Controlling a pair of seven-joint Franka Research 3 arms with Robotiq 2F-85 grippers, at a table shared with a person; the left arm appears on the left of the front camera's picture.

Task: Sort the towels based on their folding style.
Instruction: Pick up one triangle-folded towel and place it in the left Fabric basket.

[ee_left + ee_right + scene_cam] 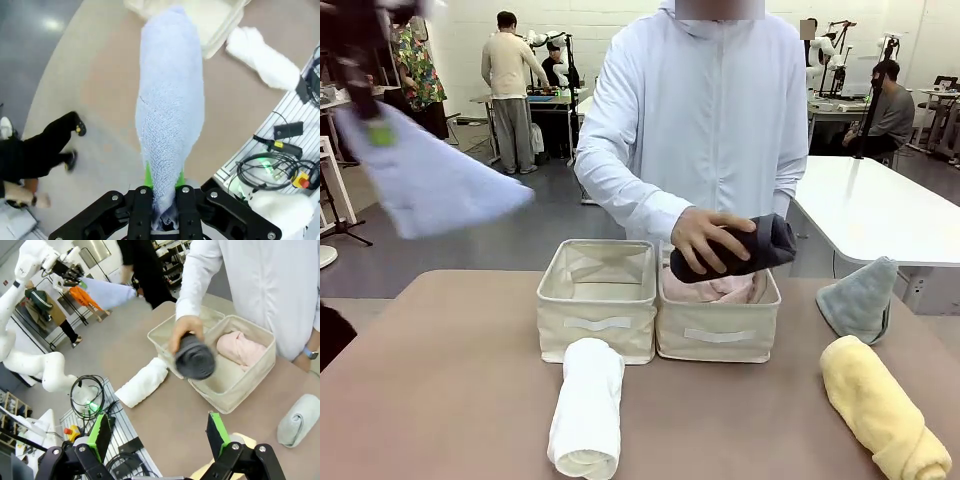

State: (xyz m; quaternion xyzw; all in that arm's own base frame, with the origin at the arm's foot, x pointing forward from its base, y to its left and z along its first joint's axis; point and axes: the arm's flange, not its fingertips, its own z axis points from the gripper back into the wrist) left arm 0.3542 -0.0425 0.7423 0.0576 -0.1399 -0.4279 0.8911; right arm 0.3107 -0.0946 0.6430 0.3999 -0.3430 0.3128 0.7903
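Presently we list six towels.

1. Light blue towel (pixel 170 110): cone fold, raised well above the counter (pixel 450 380) at its left side, hanging from its narrow end. The left pincer (pixel 162 200) is closed on that end, green pads pressed against the cloth.
2. Dark grey towel (pixel 760 245): rolled, held in the person's hand (pixel 705 240) over the right bin (pixel 720 335), not resting in it.
3. Pink towel (pixel 715 290): lying inside the right bin, under the dark grey one.
4. White towel (pixel 588 405): rolled, lying on the counter in front of the left bin (pixel 600 300), its far end against the bin's front wall.
5. Grey-green towel (pixel 860 298): cone fold, on the counter to the right of the right bin, apart from it.
6. Yellow towel (pixel 880 405): rolled, on the counter nearer us than the grey-green one, close to the right edge.

We note that the two beige fabric bins stand side by side, touching, at the counter's far middle before the person. The right pincer (pixel 160 422) is spread wide and grips nothing, hovering above the counter's near side, well apart from the bins.
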